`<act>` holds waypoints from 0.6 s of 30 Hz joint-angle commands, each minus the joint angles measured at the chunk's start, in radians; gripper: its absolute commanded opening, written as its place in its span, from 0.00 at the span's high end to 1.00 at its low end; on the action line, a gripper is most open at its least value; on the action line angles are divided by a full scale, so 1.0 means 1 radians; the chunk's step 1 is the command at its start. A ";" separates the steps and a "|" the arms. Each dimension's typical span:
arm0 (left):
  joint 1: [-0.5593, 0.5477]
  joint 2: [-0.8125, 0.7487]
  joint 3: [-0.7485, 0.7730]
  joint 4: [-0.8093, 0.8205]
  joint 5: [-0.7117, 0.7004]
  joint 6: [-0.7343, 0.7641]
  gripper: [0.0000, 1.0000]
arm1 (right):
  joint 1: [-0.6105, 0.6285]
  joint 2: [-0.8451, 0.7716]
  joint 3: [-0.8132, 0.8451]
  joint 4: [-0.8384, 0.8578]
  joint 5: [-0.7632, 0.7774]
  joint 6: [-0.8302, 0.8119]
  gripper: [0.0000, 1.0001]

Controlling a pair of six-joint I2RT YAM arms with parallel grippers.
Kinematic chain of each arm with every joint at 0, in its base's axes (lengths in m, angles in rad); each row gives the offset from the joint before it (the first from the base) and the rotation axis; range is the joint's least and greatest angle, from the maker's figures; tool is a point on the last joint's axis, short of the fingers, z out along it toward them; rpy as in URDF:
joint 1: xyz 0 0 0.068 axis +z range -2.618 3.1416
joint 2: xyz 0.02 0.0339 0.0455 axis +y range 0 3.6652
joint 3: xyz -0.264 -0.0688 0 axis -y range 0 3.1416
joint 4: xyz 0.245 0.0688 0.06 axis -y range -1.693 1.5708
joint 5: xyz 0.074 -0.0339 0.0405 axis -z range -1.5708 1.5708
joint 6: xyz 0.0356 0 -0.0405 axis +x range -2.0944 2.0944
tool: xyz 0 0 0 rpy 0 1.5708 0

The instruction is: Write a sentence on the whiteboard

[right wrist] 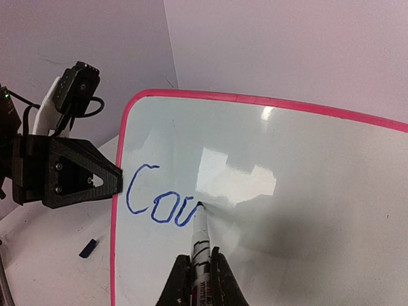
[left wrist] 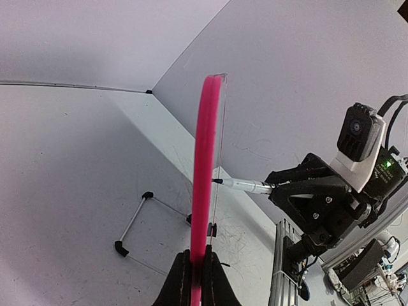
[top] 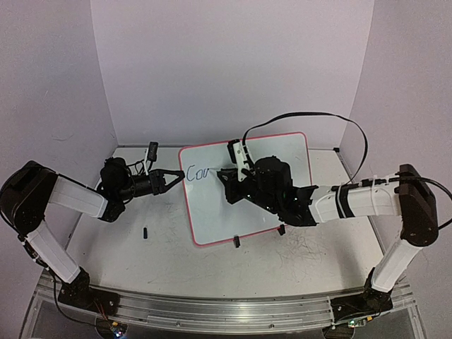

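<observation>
In the top view, the whiteboard (top: 212,208) stands in the middle of the table (top: 304,261), between the two arms, with its face turned toward the camera. The left gripper (top: 180,174) has its fingers pressed together on the board's left edge. The right gripper (top: 235,178) is in front of the board, but from above we cannot see what it holds.

The right wrist view gives us this. The right gripper (right wrist: 199,275) pinches a marker (right wrist: 201,239), and the marker's tip touches the whiteboard (right wrist: 319,191). The sentence (right wrist: 159,204) is only the blue letters "Cou", and the tip is at the end of the "u". This view also shows the left gripper (right wrist: 113,182) clamped on the pink rim, and a small blue cap (right wrist: 89,248) lying on the table beside the board.

The left wrist view shows the whiteboard (left wrist: 205,159) only edge-on, as a pink strip rising from between the closed fingers of the left gripper (left wrist: 197,271), so we cannot read the writing here. We do see the marker (left wrist: 245,185) reaching from the right gripper (left wrist: 274,188) to the board's face.

From above, the sentence (top: 198,172) is small, near the board's upper left corner.
</observation>
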 commanded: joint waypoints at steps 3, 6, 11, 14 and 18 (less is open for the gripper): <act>-0.020 0.004 0.029 0.010 0.042 -0.020 1.00 | -0.019 -0.015 0.039 0.000 0.041 -0.003 1.00; -0.019 0.004 0.029 0.010 0.042 -0.021 1.00 | -0.020 -0.012 0.041 0.001 0.033 -0.006 1.00; -0.019 0.001 0.029 0.010 0.042 -0.022 1.00 | -0.019 -0.016 0.013 -0.003 0.010 0.008 1.00; -0.019 0.005 0.031 0.010 0.041 -0.021 1.00 | -0.018 -0.022 -0.006 -0.005 0.001 0.015 1.00; -0.019 0.007 0.035 0.009 0.041 -0.022 1.00 | -0.018 -0.027 -0.026 -0.008 -0.005 0.019 1.00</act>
